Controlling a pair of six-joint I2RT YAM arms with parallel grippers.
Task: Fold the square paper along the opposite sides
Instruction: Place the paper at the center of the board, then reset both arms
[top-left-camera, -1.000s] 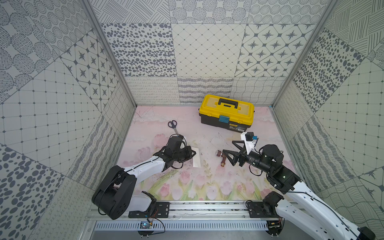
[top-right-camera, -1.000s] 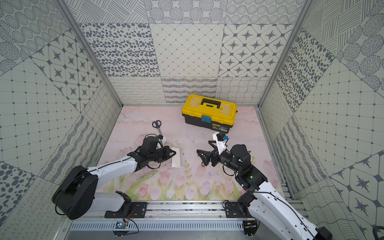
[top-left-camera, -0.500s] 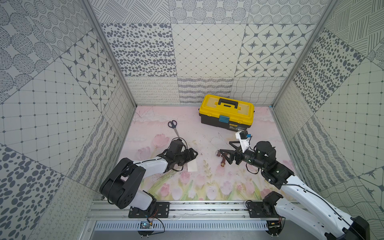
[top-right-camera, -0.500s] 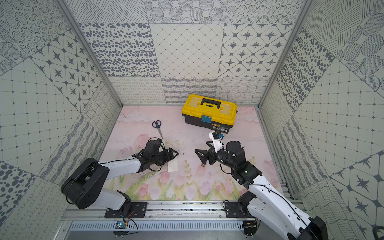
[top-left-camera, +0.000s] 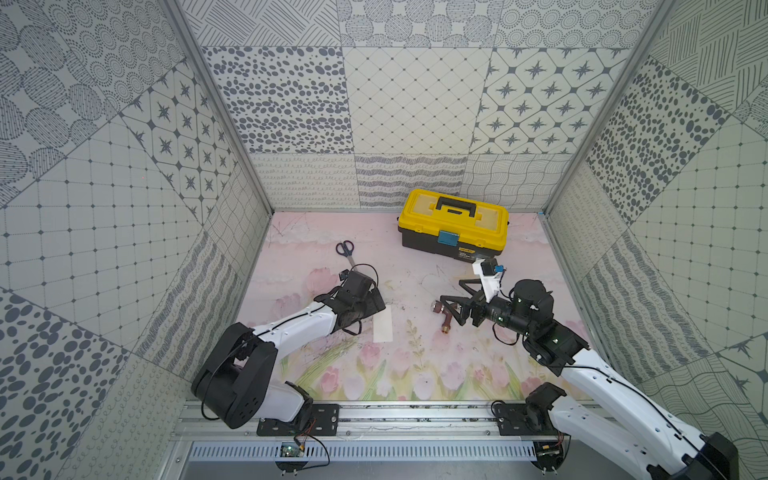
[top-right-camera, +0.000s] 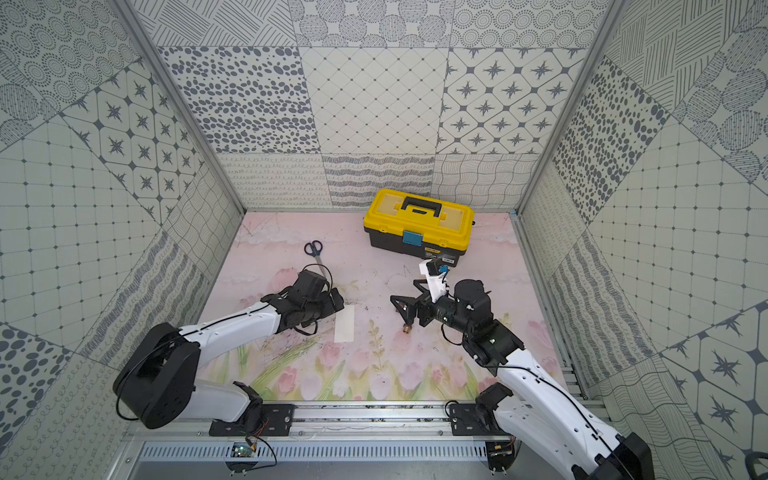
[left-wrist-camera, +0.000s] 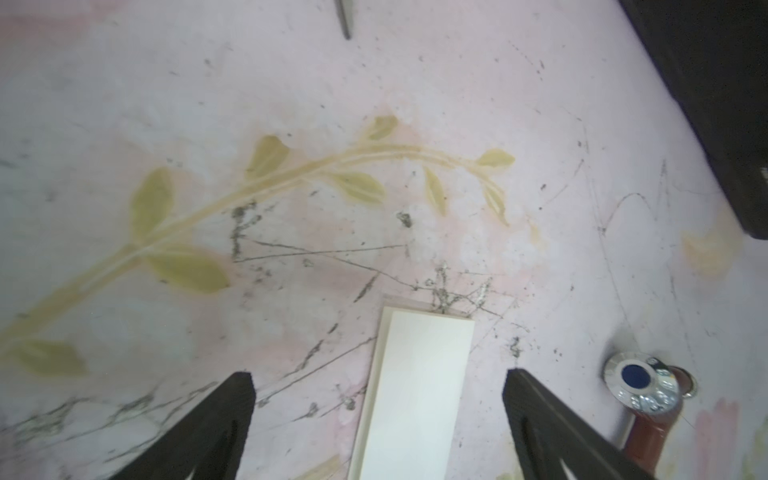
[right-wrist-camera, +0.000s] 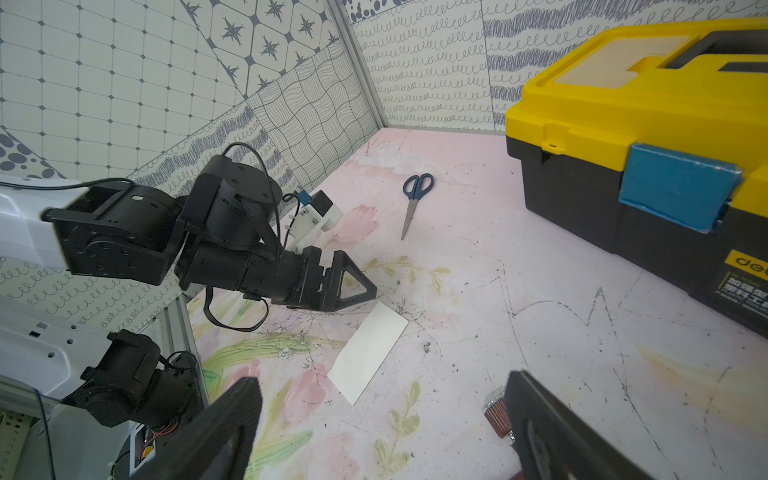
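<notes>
Left fingers (left-wrist-camera: 216, 424) have opened, low over the square paper (left-wrist-camera: 415, 395).

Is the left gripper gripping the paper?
No: the left gripper is open, and the square paper lies flat, clear of its fingers.

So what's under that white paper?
Only the pink flowered mat shows around the square paper, which lies flat, folded; its lower layer peeks out along one edge. Whatever it covers is hidden.
</notes>
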